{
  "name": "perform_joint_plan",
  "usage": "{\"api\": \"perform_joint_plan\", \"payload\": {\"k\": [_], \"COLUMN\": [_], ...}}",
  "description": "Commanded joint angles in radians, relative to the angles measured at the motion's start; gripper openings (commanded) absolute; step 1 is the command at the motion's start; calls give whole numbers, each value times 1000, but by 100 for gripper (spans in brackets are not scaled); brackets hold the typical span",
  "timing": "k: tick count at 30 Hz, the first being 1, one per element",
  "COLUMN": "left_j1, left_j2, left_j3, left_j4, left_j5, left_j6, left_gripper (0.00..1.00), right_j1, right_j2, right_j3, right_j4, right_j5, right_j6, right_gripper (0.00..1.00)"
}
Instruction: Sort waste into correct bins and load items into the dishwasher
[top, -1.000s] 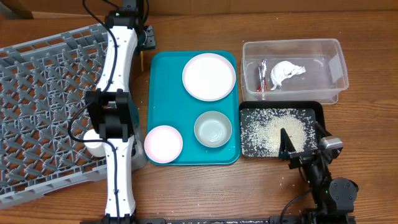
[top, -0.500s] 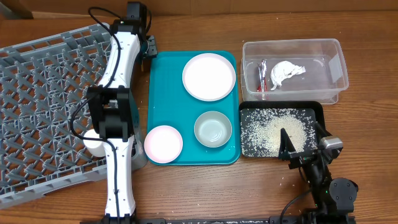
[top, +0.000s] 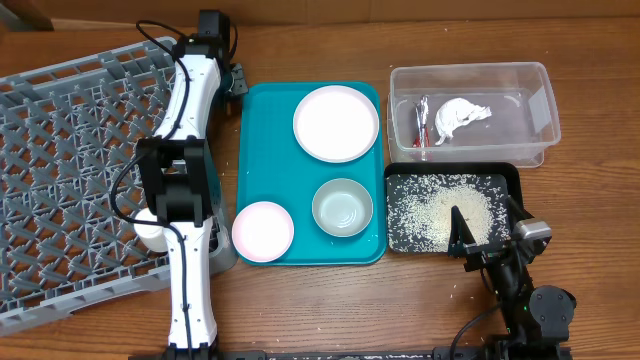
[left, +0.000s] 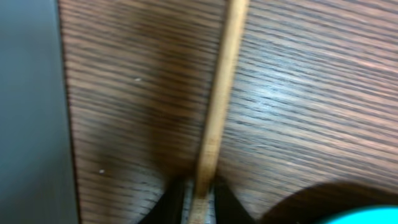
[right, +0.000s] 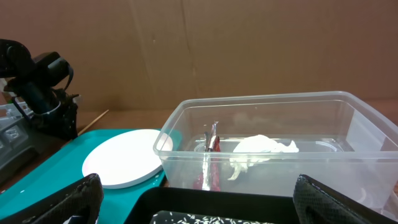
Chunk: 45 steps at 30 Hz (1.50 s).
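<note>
Left claw (left: 200, 202): narrow, its two dark fingers (left: 175, 202) pinching a chopstick (left: 217, 106) partway along.
Chopstick: it runs away from the claw over the bare table (left: 311, 93), in the gap between rack and serving tray. I see only one stick, and I cannot tell whether it is off the wood.
Grip: I hold it partway along, so I judge it may swivel or droop. I want a slow lift and a level wrist.
Clearance: the dish rack (top: 60, 150) wall is just beside the claw on one side, and a corner of the teal tray (left: 364, 214) is on the other. I should go straight up before swinging over the wall.
Placement: the lattice floor has open gaps, so I should lay the stick across the bars, not along them.
Right claw (right: 199, 202): spread wide, holding nothing, parked at the near rim of the black tray (top: 505, 172). I leave it there.
Beyond: the plate (top: 336, 122), pink bowl (top: 263, 230) and grey-green bowl (top: 342, 207) sit on the teal tray, not yet loaded.
</note>
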Motion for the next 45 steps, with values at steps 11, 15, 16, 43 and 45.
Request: {"api": "perform_joint_plan", "payload": {"k": [11, 15, 16, 43, 45], "left_j1": [-6, -6, -6, -53, -52], "left_j2": [50, 13, -1, -402, -448], "left_j3": [-5, -3, -3, -3, -3], "left_j4": [-75, -84, -85, -349, -399], "left_j5": [-6, -5, 1, -56, -92], "left_j6": [18, 26, 26, -24, -69], "left_gripper": [4, 4, 4, 4, 4], "right_j1": [-8, -8, -8, -8, -8], "right_j2": [-10, -10, -10, -10, -10], "right_j3": [-11, -11, -11, -11, -11], "right_j4": [6, 6, 6, 6, 6], "right_j5": [-1, -1, -1, -1, -1], "right_j6": [-4, -4, -4, -4, -4], "right_gripper": [100, 100, 100, 100, 100]}}
